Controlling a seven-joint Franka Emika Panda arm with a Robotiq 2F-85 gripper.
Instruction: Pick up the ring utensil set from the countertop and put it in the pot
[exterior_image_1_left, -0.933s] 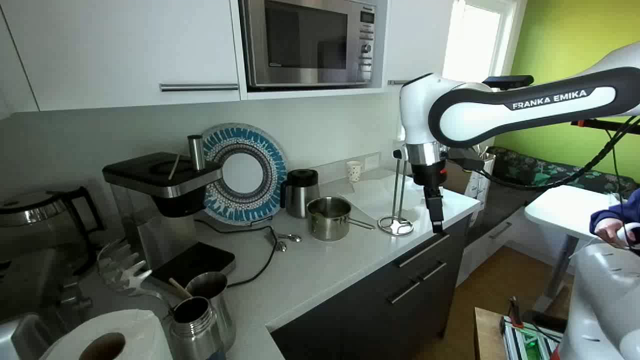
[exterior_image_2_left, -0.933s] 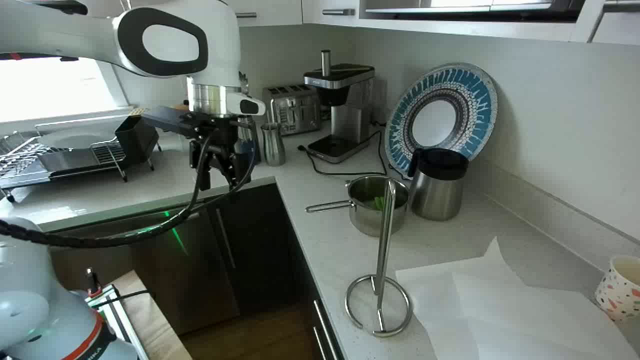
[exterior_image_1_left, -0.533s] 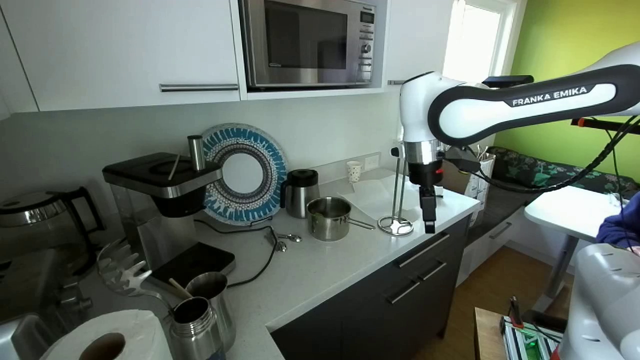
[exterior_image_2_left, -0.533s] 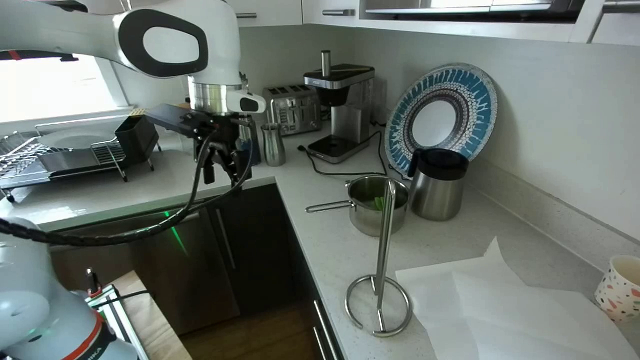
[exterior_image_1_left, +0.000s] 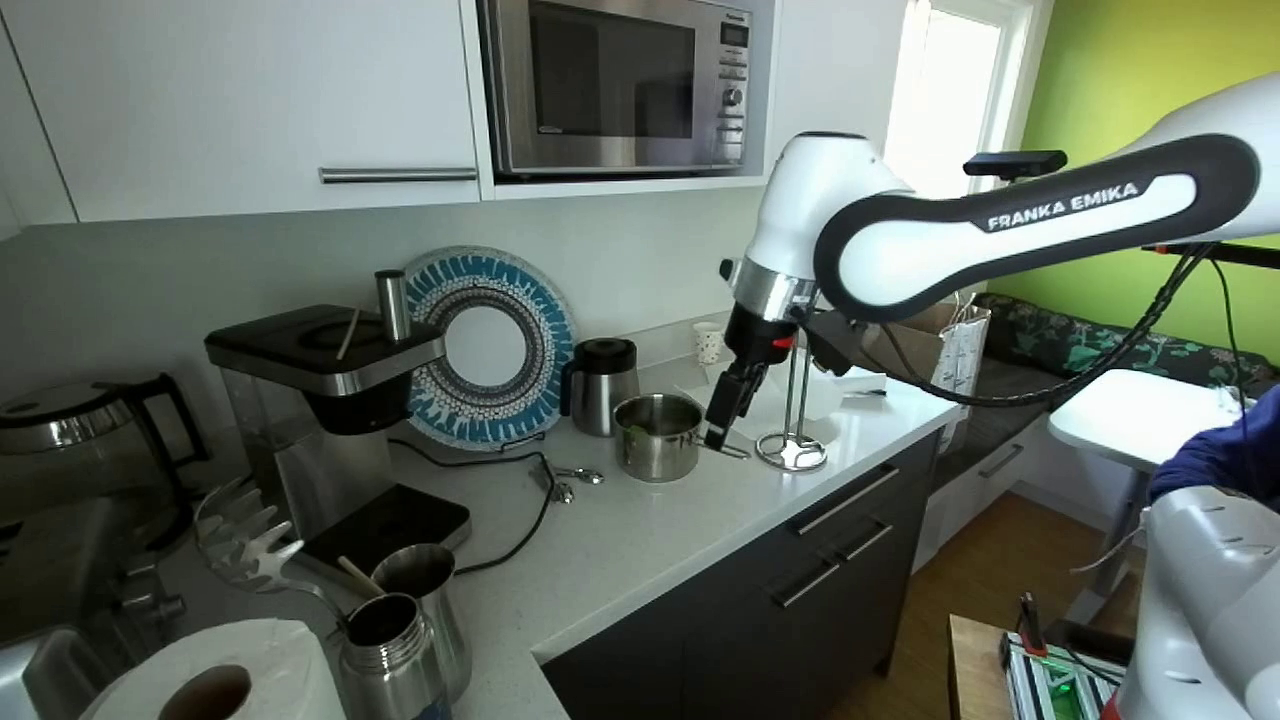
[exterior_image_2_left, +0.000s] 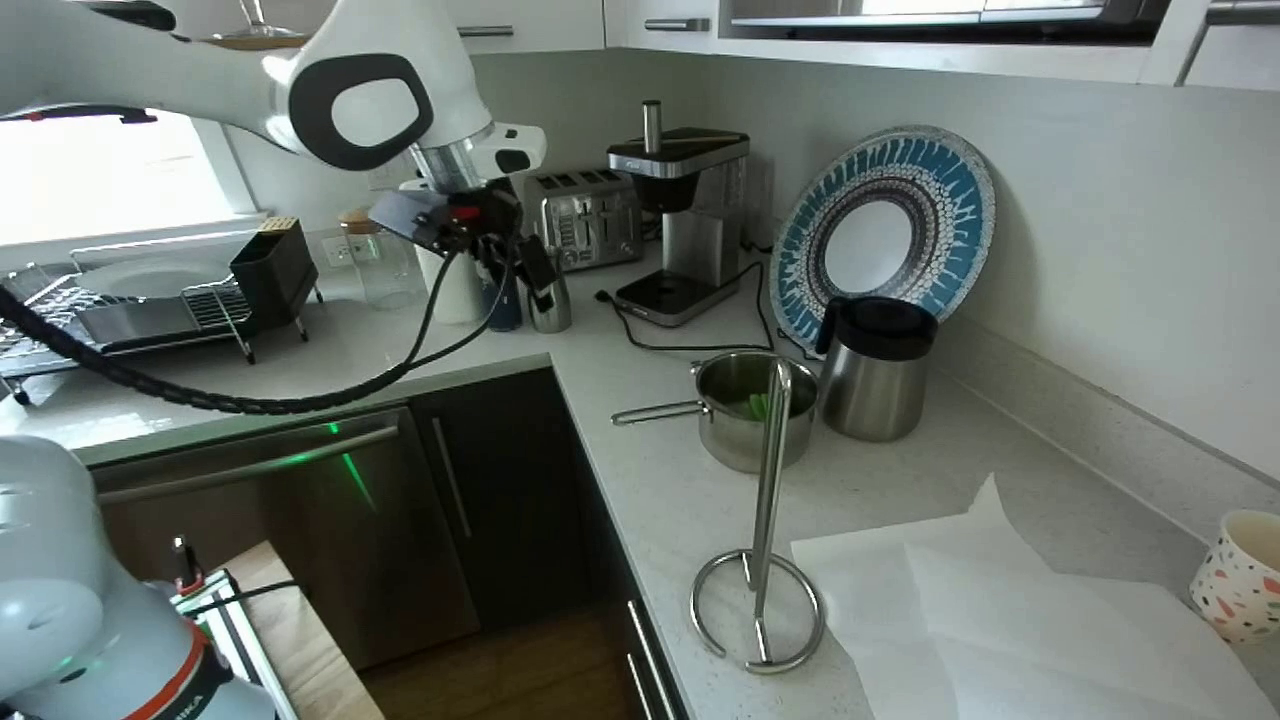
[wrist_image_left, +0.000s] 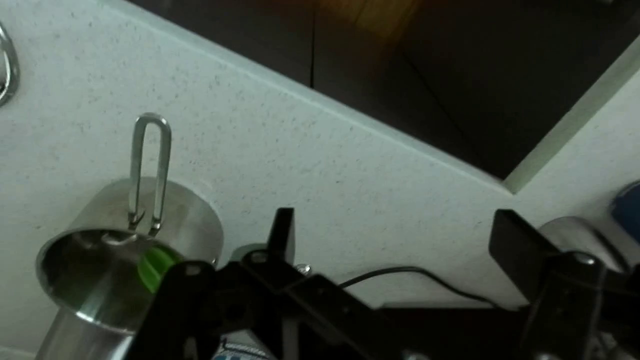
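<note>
1. Gripper (wrist_image_left: 393, 222) hangs raised, its fingers (wrist_image_left: 284, 231) spread wide, holding nothing; countertop (wrist_image_left: 350, 160) shows between them.
2. Pot (exterior_image_1_left: 657, 455) stands on the countertop, handle (wrist_image_left: 164, 150) toward the front edge, a green object (wrist_image_left: 155, 266) inside.
3. Ring utensil set (exterior_image_1_left: 589, 477) lies on the countertop near the pot, beside a black cable (exterior_image_1_left: 543, 515).
4. Patterned plate (exterior_image_1_left: 490, 345) leans back toward the wall (exterior_image_1_left: 640, 265).

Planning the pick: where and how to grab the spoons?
Probably grip the spoons by their rounded ends, from above on the pot side: they lie low on the counter, and the cord passes close to the other ends.
</note>
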